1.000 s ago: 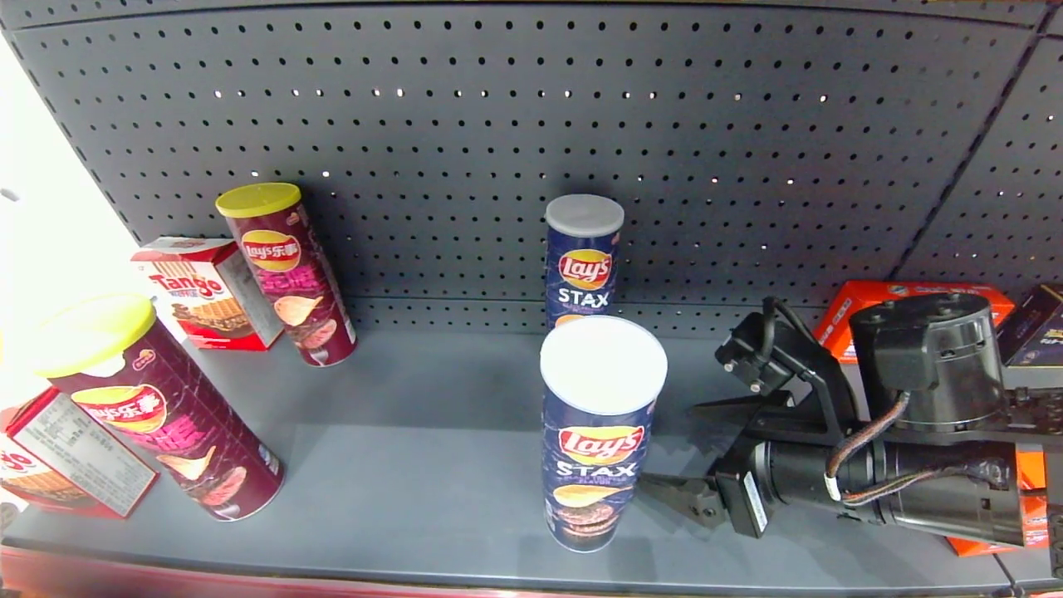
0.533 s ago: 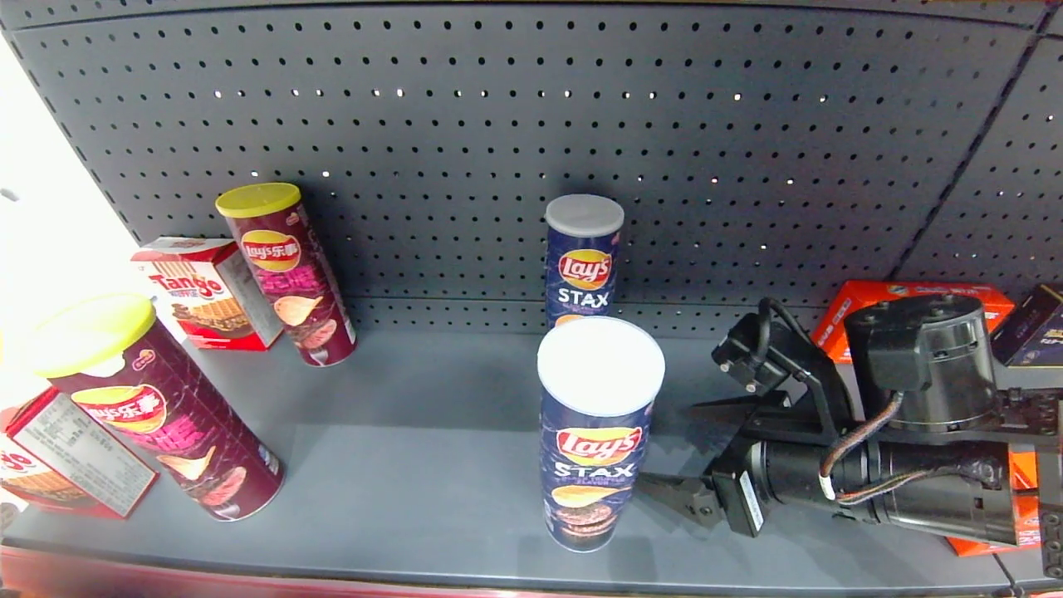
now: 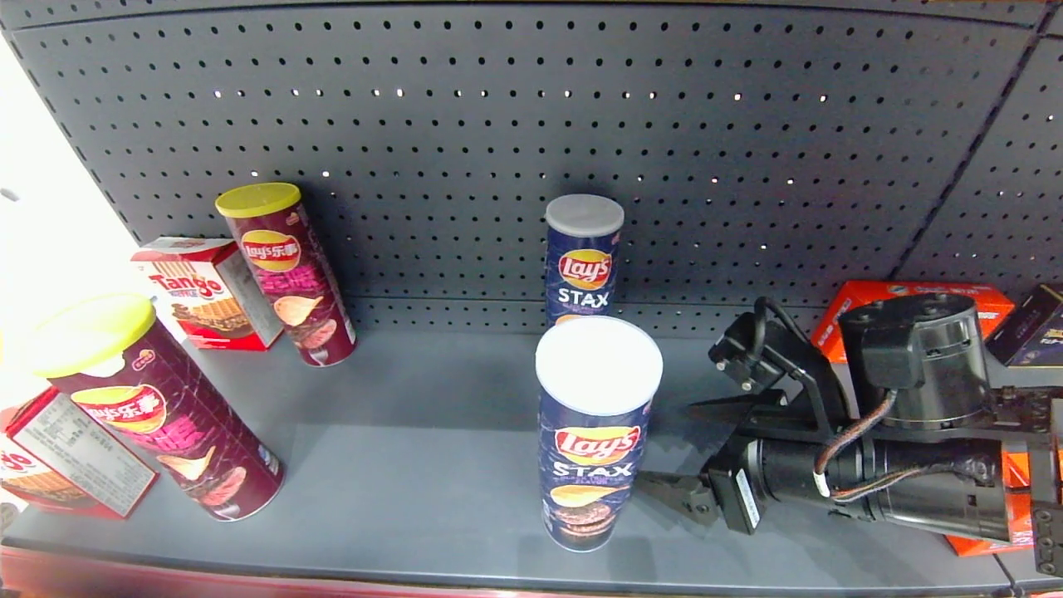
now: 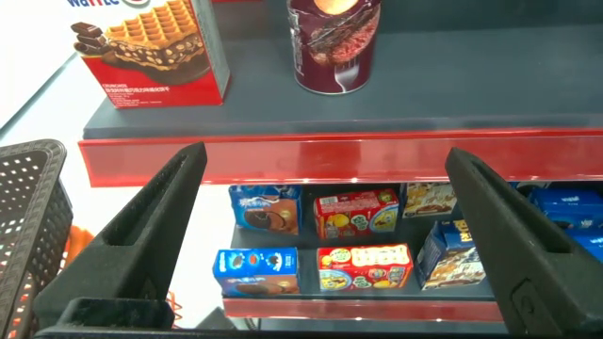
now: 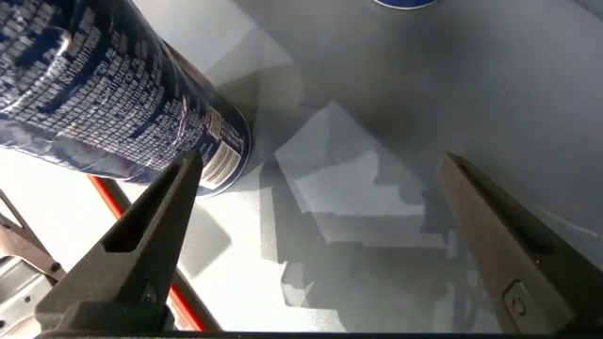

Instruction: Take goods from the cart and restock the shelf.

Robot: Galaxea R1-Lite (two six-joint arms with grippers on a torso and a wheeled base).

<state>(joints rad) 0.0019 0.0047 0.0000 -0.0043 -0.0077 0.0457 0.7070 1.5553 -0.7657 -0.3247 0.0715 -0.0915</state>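
Motion over the last second is slight. The right arm has crept a little toward the shelf's left end, and the front blue chip can [image 3: 594, 448] has shifted marginally the same way while staying upright. It stands near the front edge of the shelf [image 3: 415, 465], directly ahead of a second blue can [image 3: 583, 257] at the back panel.

The right gripper [image 3: 668, 446] lies low beside the front can with its fingers spread wide. The nearer finger reaches the can's lower side; contact cannot be judged. The right wrist view has bare shelf between the two fingers and the can outside them, so nothing is pinched.

I judge this can delivered, with the arm either nudging it into line or about to pull clear. Too firm a push could tip a tall can.

The left gripper [image 4: 325, 160] hangs below the shelf's red front lip, fingers apart and empty, near a dark basket [image 4: 28, 217], ready for another item.
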